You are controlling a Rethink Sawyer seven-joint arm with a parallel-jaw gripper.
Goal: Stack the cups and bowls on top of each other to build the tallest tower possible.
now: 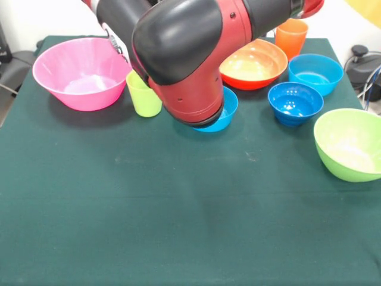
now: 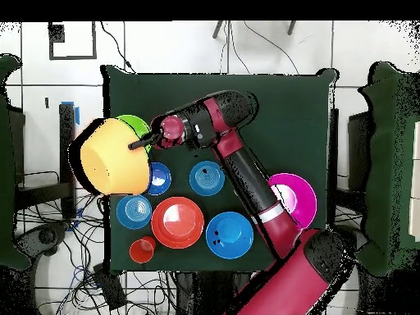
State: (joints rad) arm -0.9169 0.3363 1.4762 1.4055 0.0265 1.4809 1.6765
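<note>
My gripper [image 2: 138,144] is shut on the rim of the large light-orange bowl [image 2: 113,156] and holds it tilted in the air, over part of the lime-green bowl [image 2: 136,125]. In the front view only a corner of the held bowl [image 1: 368,8] shows at the top right, and the lime-green bowl [image 1: 350,143] sits upright below it. On the table stand the pink bowl [image 1: 82,71], the lime green cup [image 1: 144,95], the red-orange bowl [image 1: 253,64], the orange cup [image 1: 291,37] and several blue bowls [image 1: 295,102]. No stack stands.
My arm's elbow [image 1: 184,53] hangs low over the table's middle and hides part of a blue bowl [image 1: 225,114]. Another blue bowl [image 2: 229,235] sits near the robot's base. The green cloth [image 1: 178,226] covers the table.
</note>
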